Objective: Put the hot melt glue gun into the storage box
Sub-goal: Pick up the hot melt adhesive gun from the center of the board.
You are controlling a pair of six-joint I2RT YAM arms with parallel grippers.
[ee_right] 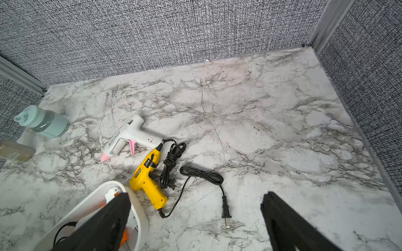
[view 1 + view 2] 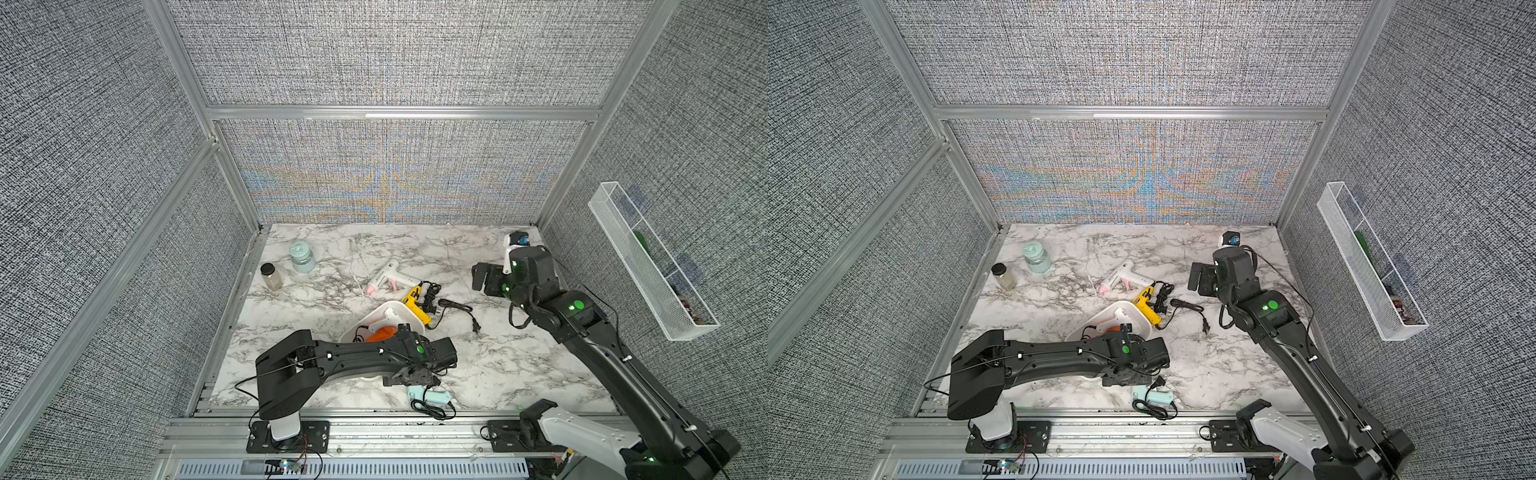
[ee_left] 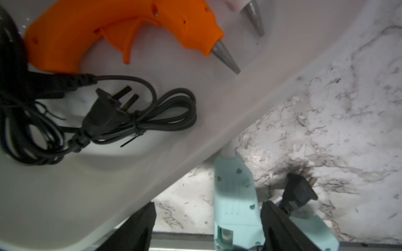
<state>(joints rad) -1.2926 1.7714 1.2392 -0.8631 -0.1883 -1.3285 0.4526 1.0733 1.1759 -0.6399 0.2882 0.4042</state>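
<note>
The white storage box lies mid-table and holds an orange glue gun with its black cord, plus a white gun's nozzle. A mint glue gun lies on the marble beside the box, near the front edge. My left gripper is open around it, the gun close to one finger and apart from the other. A yellow gun and a white-and-pink gun lie behind the box. My right gripper hangs open and empty at the right.
A loose black cord with plug trails from the yellow gun. A mint-lidded jar and a small dark-lidded jar stand at the back left. A white wire-mesh tray hangs on the right wall. The aluminium rail borders the front.
</note>
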